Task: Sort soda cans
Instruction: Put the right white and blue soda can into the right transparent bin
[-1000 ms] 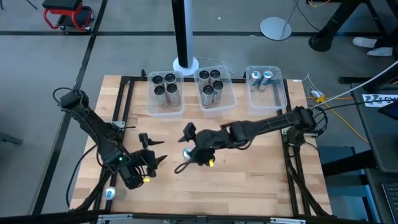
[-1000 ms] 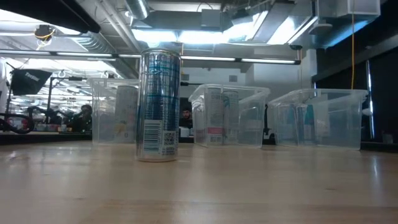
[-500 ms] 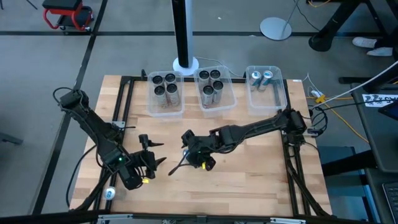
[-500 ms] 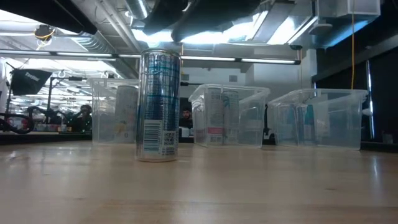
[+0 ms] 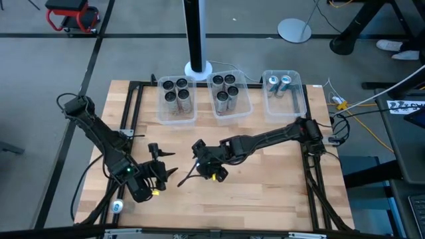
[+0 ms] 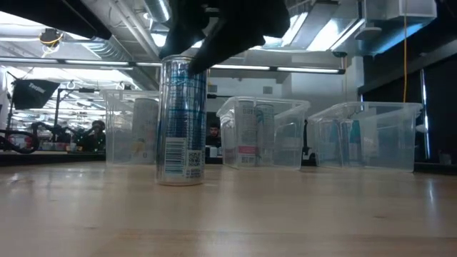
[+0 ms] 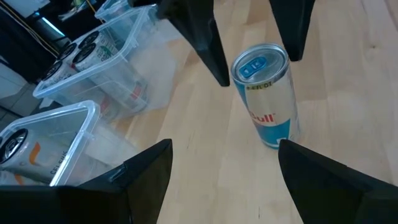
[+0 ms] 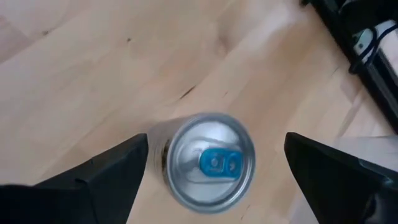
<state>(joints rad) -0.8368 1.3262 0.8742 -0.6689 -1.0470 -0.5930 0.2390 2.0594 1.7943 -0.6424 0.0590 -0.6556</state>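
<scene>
My left claw (image 5: 161, 171) sat spread, empty, near the table's (image 5: 265, 192) front-left. Right claw (image 5: 199, 161) hung spread w/ fingers either side of the upright can (image 7: 266, 93) mid-table, not yet pinching it. Can had a blue tab; "ull" lettering in red, blue panel below, barcode readable in low view. Other cans (image 5: 176, 93) stood in clear bins (image 5: 177, 117) at the back edge. Wood plank table, grey floor, workshop w/ ceiling lights behind.

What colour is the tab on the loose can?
Blue, on the can's silver top; the right wrist view shows it best.
</scene>
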